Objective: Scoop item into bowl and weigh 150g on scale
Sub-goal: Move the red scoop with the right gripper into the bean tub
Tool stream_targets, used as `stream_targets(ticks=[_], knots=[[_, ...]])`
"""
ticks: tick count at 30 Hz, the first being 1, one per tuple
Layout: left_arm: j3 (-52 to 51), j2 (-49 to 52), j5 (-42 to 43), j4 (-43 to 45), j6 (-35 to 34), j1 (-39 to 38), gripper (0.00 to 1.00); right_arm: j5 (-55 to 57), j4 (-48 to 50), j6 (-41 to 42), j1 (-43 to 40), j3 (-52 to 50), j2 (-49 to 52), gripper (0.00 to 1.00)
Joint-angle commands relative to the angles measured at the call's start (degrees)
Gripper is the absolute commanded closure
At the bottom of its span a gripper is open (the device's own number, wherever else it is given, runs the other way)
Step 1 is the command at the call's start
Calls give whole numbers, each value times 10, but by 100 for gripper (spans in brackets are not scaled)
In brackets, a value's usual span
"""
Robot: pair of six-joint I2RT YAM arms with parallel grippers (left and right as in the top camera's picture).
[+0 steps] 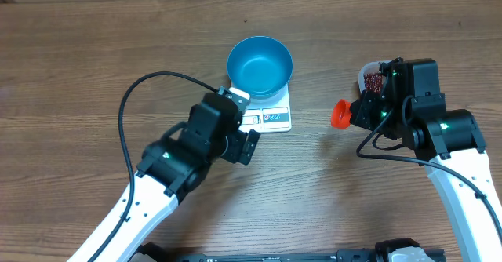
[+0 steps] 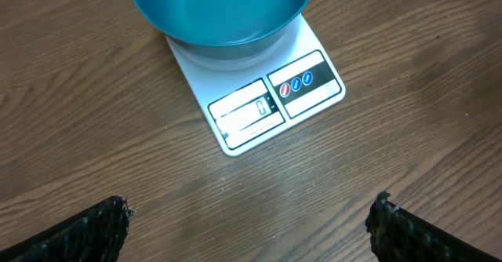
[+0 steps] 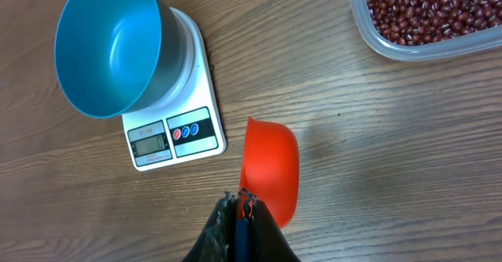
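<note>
Right claw (image 3: pixel 239 205) pinching orange scoop (image 3: pixel 271 168), which looks empty. Left claw (image 2: pixel 249 215) spread. Beans (image 3: pixel 431 7) sit in tub (image 3: pixel 376 41); bowl (image 3: pixel 110 42) on scale (image 3: pixel 176 132) is empty, all scooping left.

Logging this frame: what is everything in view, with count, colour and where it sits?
bowl: one, bright blue, empty, standing on the scale
scale: one, white, middle of the table, display edge towards the robot
tub: one, clear plastic, on the table on the right side
beans: many, dark red-brown, heaped inside the tub
scoop: one, orange-red, between scale and tub, held above the table
table: one, brown wood, under everything
left gripper: one, black, open and holding nothing, near the display edge of the scale
right gripper: one, black, shut on the scoop
</note>
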Motion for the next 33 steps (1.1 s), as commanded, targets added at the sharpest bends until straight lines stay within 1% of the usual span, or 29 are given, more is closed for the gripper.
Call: stream_targets(ticks=[1,5,21,33], knots=[[-2,0,-45,3,-39,-14,0,-1,2,-4,2,17,-8,96],[-2,0,-45,4,-85,-14,0,-1,1,-4,2,17,-8,96],[-2,0,-45,0,-84,-13,0,0,0,-5,2,17,-8,96],[-2,0,-44,0,-84,-13,0,36,-17,-4,-2,17,7,96]])
